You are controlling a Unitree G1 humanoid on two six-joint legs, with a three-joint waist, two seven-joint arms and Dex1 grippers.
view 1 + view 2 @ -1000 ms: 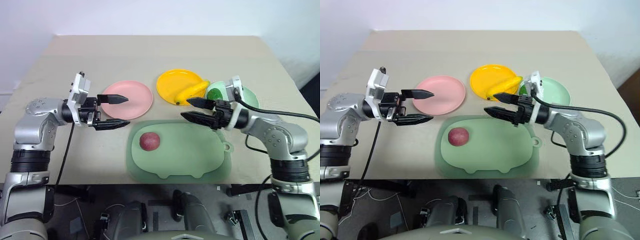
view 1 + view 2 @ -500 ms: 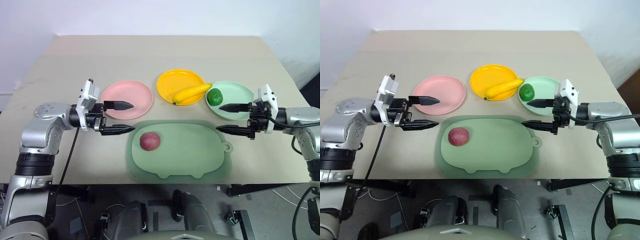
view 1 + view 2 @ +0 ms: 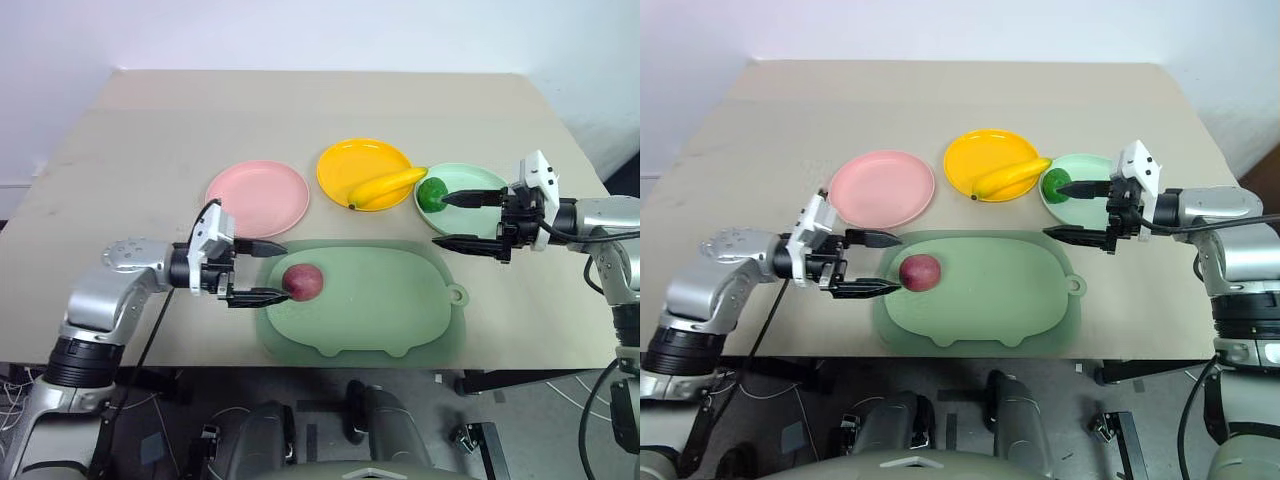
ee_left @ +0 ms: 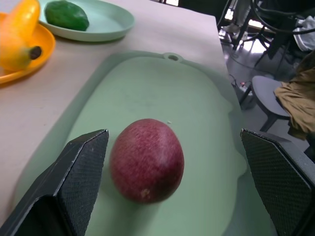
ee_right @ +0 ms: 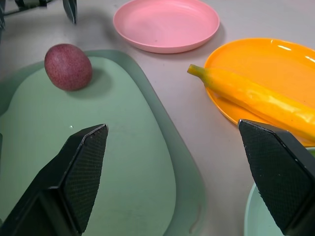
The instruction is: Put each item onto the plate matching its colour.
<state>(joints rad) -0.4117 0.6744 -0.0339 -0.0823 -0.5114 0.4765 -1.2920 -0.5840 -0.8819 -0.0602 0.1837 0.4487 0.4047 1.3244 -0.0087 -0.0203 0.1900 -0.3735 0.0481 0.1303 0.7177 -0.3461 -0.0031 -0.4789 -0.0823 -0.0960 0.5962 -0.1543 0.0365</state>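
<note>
step in hand: the red fruit (image 3: 301, 282) is being approached for a grasp; it is the one item not yet on its plate, so the task is judged about two thirds done.
landmark: the tray (image 3: 400, 320), the large dull-green one lying on the surface (image 3: 150, 130) nearest the robot.
red fruit, place: on the tray, in its left part, resting free.
red fruit, axis: slightly egg-shaped; in the left wrist view the long axis seems to run roughly upright and a little tilted, though this cannot be told for sure. No clear pointing end is seen.
left pincer (image 3: 262, 270): spread wide and empty, held level at the tray's left edge, one finger on each side of the fruit's near face; contact is not made out.
right pincer (image 3: 466, 220): spread wide and empty, held beyond the tray's right far corner, near the green plate (image 3: 490, 180).
banana (image 3: 385, 186): laid across the yellow plate (image 3: 350, 160) behind the tray, its long axis slanting from the near left to the far right, the dark stem end toward the tray and the other tip reaching past the rim toward the green plate.
green fruit (image 3: 432, 193): on the green plate, at its left side.
pink plate (image 3: 250, 200): bare, behind the tray's left corner.
next move calls for: the left pincer to be brought further over the red fruit until it sits between the fingers, then closed across its middle; a lift and a short carry to the pink plate would follow.
risk: a round, smooth fruit may be nudged and rolled across the tray if one finger arrives first.
</note>
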